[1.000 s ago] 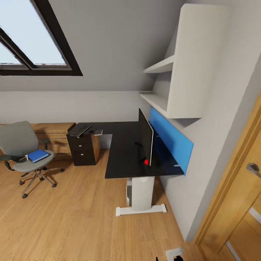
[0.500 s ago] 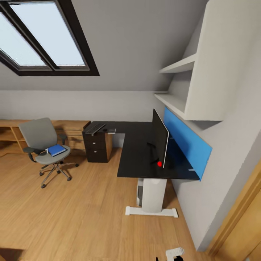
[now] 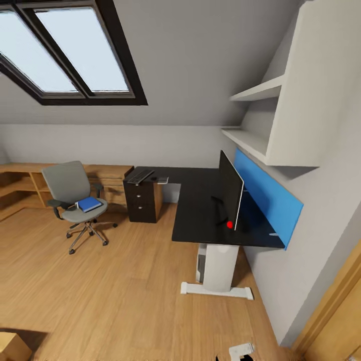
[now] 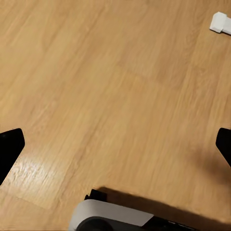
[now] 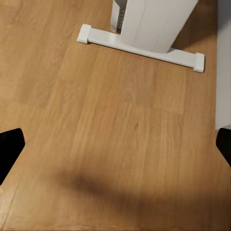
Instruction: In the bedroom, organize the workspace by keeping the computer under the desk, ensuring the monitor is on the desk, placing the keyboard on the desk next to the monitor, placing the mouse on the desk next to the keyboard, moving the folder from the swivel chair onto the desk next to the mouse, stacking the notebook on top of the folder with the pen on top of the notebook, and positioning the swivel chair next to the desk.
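Right wrist view: the right gripper (image 5: 115, 149) is spread wide and empty above the wooden floor (image 5: 96, 125), near the table's white leg (image 5: 154, 24). Well beyond, the blue folder (image 3: 89, 203) lies on the swivel chair (image 3: 75, 195), apart from the table (image 3: 200, 205) bearing the monitor (image 3: 230, 198) and keyboard (image 3: 139, 175).

The floor (image 3: 115, 291) is light wood in long planks with a soft sheen, and the dresser (image 3: 20, 183) along the wall looks like the same warm wood. The desk (image 3: 195, 210) has a smooth matt black top, a flat blue back panel and a white leg (image 5: 149, 24) that looks like painted metal or plastic, while the monitor (image 3: 230, 195) is black with a smooth, slightly glossy screen. The swivel chair (image 3: 70, 193) has grey cloth padding, black plastic-looking armrests and a shiny chrome base, and the folder (image 3: 90, 203) on its seat is smooth bright blue.
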Tool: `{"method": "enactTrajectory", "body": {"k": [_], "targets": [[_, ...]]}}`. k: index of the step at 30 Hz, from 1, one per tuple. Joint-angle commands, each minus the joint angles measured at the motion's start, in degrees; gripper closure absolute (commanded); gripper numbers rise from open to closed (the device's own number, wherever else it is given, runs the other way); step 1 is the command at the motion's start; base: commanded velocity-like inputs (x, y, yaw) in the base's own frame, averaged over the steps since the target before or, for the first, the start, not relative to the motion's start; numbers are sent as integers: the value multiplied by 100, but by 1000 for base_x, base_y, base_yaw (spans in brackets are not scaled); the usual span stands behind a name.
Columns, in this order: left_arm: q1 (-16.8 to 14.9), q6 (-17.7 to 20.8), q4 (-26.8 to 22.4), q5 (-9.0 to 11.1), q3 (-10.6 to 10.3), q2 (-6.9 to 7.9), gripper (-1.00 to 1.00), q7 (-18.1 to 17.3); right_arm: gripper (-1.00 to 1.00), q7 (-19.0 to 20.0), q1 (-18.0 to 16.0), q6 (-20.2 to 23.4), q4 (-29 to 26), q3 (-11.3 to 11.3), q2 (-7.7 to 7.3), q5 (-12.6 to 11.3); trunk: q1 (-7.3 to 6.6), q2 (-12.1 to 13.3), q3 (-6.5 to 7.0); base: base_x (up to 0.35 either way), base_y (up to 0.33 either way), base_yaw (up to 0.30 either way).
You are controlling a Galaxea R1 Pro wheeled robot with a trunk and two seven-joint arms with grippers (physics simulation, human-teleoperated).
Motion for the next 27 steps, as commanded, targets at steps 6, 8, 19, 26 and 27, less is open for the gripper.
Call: {"method": "enactTrajectory", "body": {"k": [6,8,19,26,27], "targets": [[-5,-21,107,57,-15,-34,-100,-55,-100,-45,-6,-14,47,35,-2,5,1,-13,-12,-217,253,1],[-5,-19,118,57,-14,-53,-100,-54,-100,-45,-6,-20,47,31,-8,4,1,-13,-12,-173,287,0],[-5,-32,172,66,-4,-56,-100,-30,-100,-45,-6,-26,56,30,-15,3,1,-13,-12,-43,327,0],[-5,-31,173,68,-4,-50,-100,-59,-100,-45,-6,-26,56,35,3,-3,1,-13,-11,-1,339,-3],[-5,-28,173,70,-4,-50,-100,-60,-100,-45,-6,-26,54,35,5,-4,1,-13,-11,0,340,-47]]}}
